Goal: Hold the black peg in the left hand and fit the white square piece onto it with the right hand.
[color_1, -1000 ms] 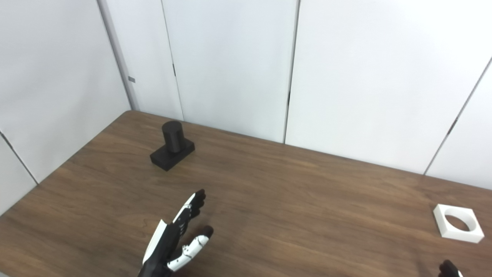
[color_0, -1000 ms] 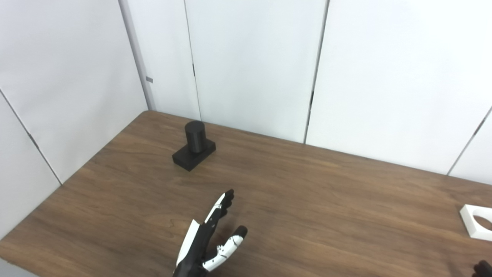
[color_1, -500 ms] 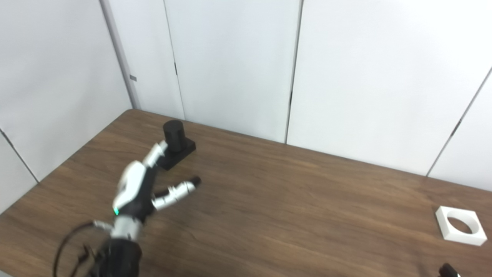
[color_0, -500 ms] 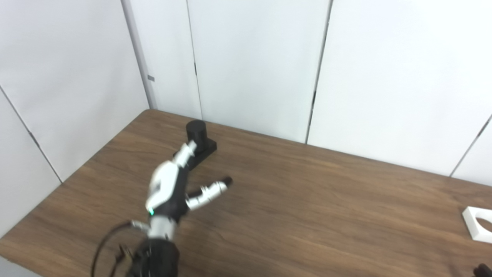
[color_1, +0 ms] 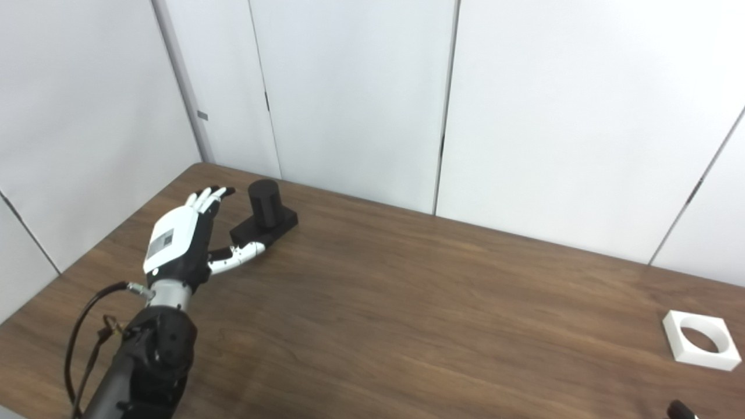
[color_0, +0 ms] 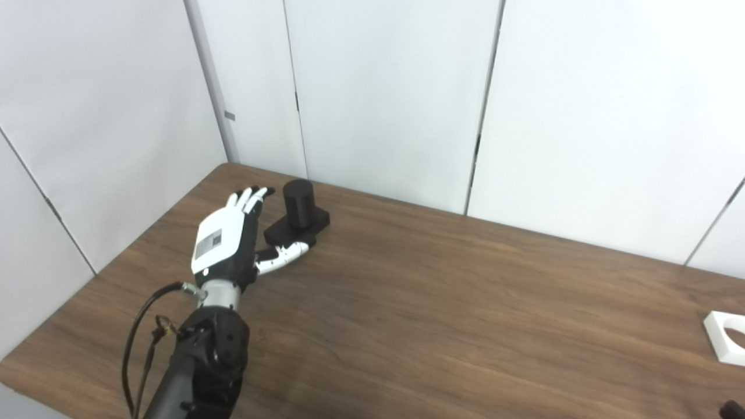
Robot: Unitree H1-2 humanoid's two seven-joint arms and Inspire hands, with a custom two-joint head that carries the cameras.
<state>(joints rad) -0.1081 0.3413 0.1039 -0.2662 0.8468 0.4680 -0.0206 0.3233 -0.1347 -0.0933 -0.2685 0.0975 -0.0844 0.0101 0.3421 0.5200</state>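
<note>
Peg [color_0: 298, 201] stands upright on its own black base near the far left corner of the table [color_0: 442, 302], which I read as a good setup: the cylinder is exposed on all sides for a wrap grasp, and the flat base keeps it from tipping while I close in. My left hand [color_0: 224, 247] is right alongside it on the left, spread wide and holding nothing, fingers [color_0: 249, 198] stretched toward the back edge past the cylinder, thumb [color_0: 285, 256] swung out along the near side of the base. I can't tell whether the thumb touches the base or just hovers beside it. The white back of the hand faces up and left, the palm turned toward the peg, forearm coming up from the near left edge. I judge this the pre-grasp pose, with the curl around the cylinder not yet done. The square [color_1: 698, 347], white with a round hole, lies flat near the right edge, well apart from the peg. Of my right hand [color_1: 678, 409] only a dark tip pokes in at the near right corner; whether its fingers are spread or curled, I can't tell.
</note>
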